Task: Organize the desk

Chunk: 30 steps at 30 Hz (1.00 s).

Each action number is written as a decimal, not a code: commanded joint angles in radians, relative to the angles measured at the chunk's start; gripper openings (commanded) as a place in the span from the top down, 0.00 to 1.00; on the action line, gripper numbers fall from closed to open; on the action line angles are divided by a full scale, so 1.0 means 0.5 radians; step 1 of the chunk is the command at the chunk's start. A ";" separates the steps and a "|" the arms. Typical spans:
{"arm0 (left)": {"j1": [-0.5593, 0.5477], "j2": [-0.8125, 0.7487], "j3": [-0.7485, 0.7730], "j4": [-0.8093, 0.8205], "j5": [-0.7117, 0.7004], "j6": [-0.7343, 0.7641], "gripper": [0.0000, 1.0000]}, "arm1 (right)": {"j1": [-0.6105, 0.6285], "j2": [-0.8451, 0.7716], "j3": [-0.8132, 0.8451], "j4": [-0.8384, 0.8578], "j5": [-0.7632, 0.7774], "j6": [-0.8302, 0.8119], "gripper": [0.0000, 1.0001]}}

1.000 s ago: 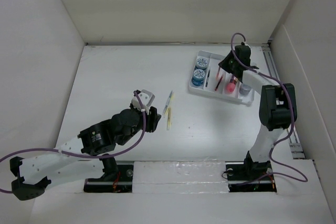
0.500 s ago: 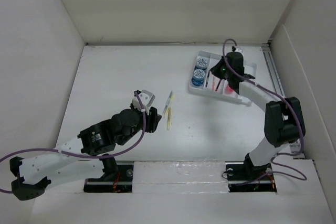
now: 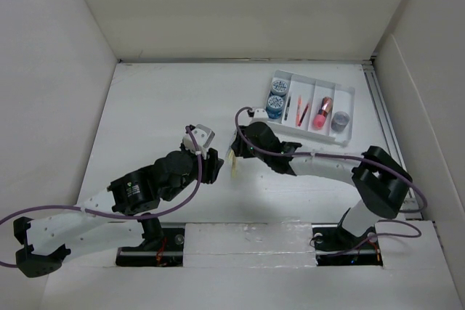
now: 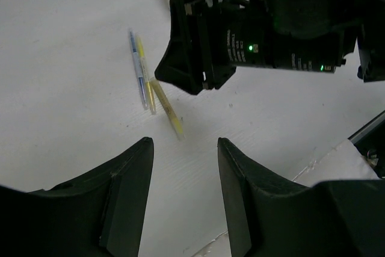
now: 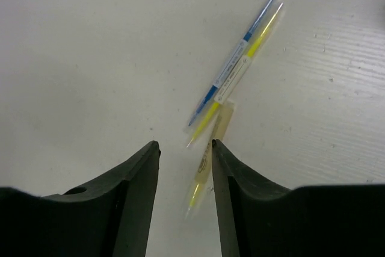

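On the white desk (image 3: 160, 99) lie a blue pen (image 5: 224, 76) and a yellow pen (image 5: 257, 35) side by side, with a second yellow pen (image 5: 207, 167) at their lower end. They show in the left wrist view too, the blue pen (image 4: 137, 67) beside the second yellow pen (image 4: 167, 109). My right gripper (image 5: 185, 145) is open and low over the pens, the second yellow pen just inside its right finger; from above it (image 3: 236, 149) hides most of them. My left gripper (image 3: 212, 165) is open and empty, just left of the pens.
A white tray (image 3: 314, 79) with four compartments stands at the back right, holding blue round tubs (image 3: 276, 99), red pens (image 3: 301, 110), a pink tube (image 3: 323, 110) and a grey cap (image 3: 340, 117). White walls close in the desk on three sides.
My right arm has swung from above the tray, left and toward the near edge, over to the pens. The left arm has not moved.
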 commanded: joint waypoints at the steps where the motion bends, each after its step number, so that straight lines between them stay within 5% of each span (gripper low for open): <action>1: 0.002 -0.017 0.011 0.036 -0.005 0.016 0.57 | 0.100 0.054 0.113 -0.104 0.241 -0.027 0.54; 30: 0.002 -0.014 0.008 0.039 0.014 0.020 0.57 | 0.220 0.557 0.380 -0.359 0.422 -0.024 0.70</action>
